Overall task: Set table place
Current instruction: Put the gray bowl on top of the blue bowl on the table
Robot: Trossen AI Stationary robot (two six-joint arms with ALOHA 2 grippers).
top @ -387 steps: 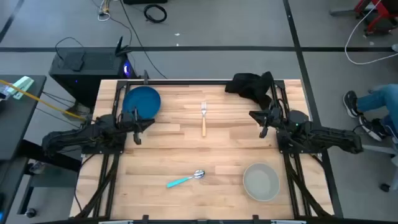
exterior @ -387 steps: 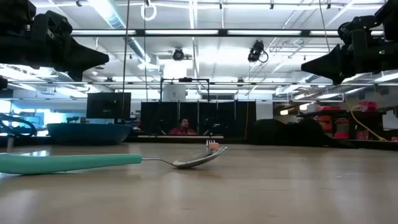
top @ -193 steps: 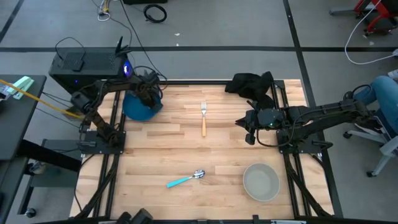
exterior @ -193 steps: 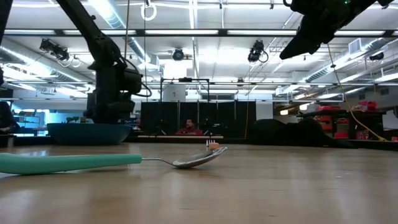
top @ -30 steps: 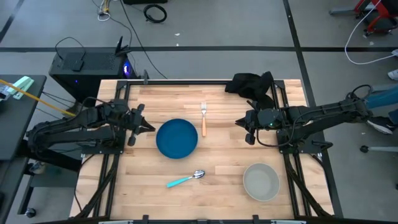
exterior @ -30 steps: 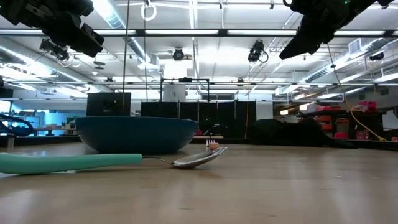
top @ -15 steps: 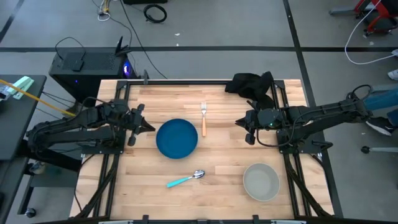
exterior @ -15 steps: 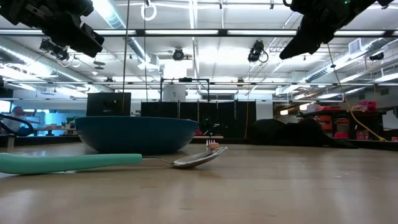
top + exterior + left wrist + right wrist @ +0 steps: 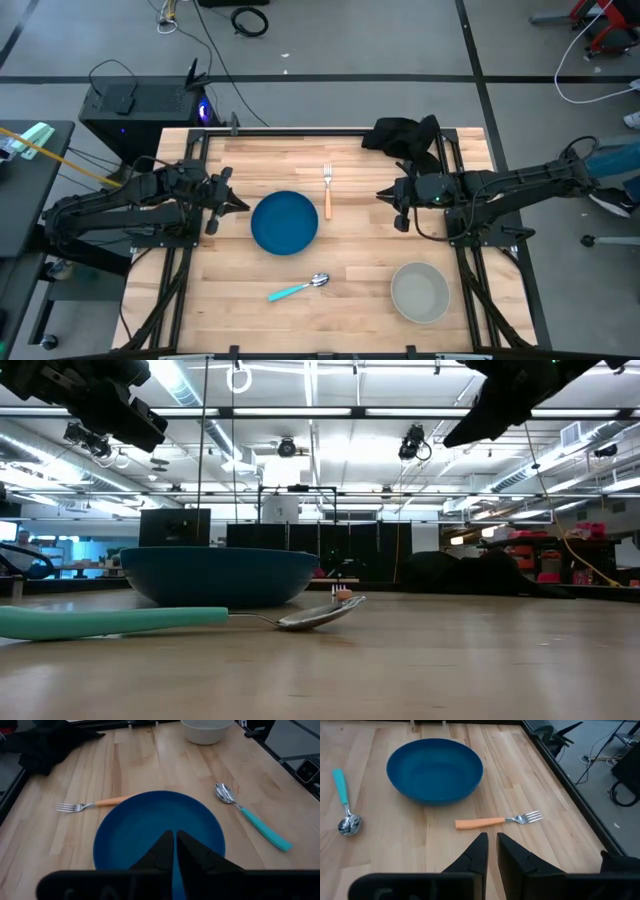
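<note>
Since the earliest frame the blue plate [image 9: 285, 222] has travelled from the far left corner to the middle of the counter [image 9: 350, 290], and our left hand [image 9: 228, 203] now hangs just beside its left rim, fingers pressed together and holding nothing. Our right hand [image 9: 387, 197] hovers to the right of the orange-handled fork [image 9: 327, 189], fingers nearly together with a slim gap, also empty. We judge the plate as placed, so the step in hand is the fork, which lies just beside the plate's far right rim, tines pointing away from us. To do it well, we would spread the right fingers before descending, come straight down over the orange handle rather than the tines, pinch across its width, and lift clear before moving so it does not knock the plate. The teal-handled spoon [image 9: 296, 289] lies near the front edge, and the pale bowl [image 9: 419, 292] sits at the front right, both well apart from the plate. We can read no brand, label or writing anywhere.
</note>
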